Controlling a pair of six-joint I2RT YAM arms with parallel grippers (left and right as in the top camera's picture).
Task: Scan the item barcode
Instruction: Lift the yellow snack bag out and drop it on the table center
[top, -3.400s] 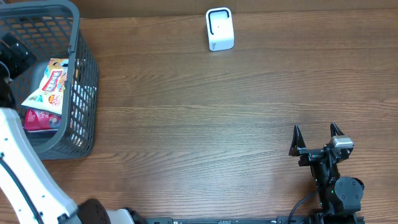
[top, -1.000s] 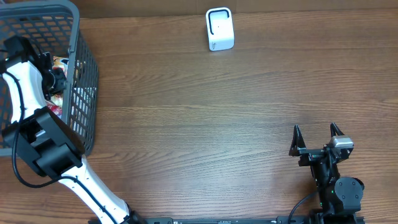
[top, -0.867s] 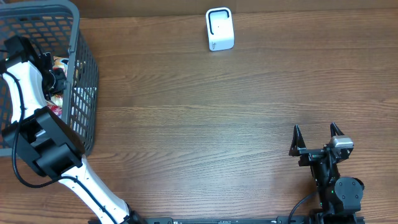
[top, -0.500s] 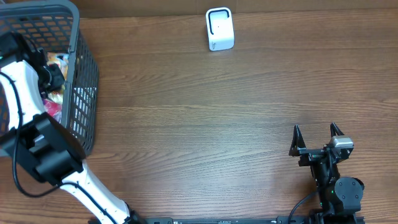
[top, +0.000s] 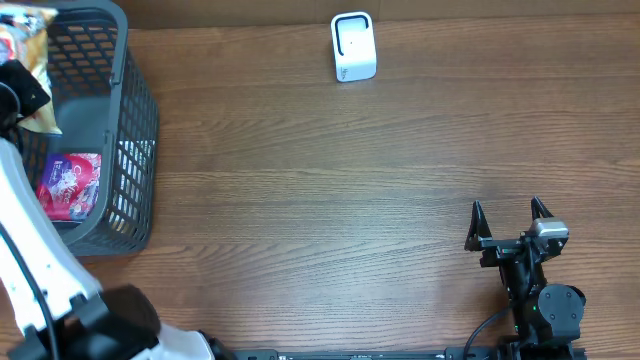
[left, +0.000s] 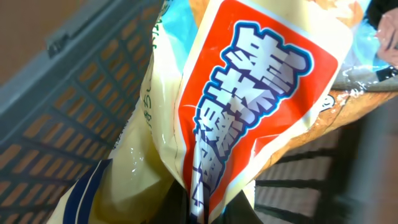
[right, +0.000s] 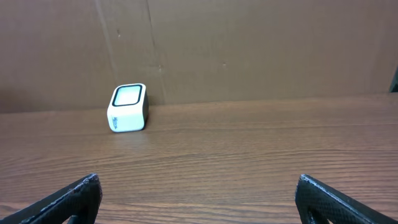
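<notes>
The item, a cream snack bag (left: 249, 93) with an orange-red label and blue characters, hangs pinched at its bottom fold in my left gripper (left: 200, 210), which is shut on it. In the overhead view the bag (top: 24, 28) is lifted above the far left corner of the grey basket (top: 135, 120), beside my left gripper (top: 20, 92). No barcode shows on the bag. The white barcode scanner (top: 353, 47) stands at the table's far edge, also facing my right wrist camera (right: 128, 107). My right gripper (top: 508, 214) rests open near the front right, nothing between its fingers (right: 78, 198).
A pink and purple packet (top: 68, 185) lies on the basket floor. The basket's mesh wall (left: 74, 99) is close behind the bag. A brown cardboard wall (right: 249, 43) backs the table behind the scanner.
My left gripper has risen out of the basket with the snack bag toward the far left corner, uncovering the pink packet. The right arm has not moved.
</notes>
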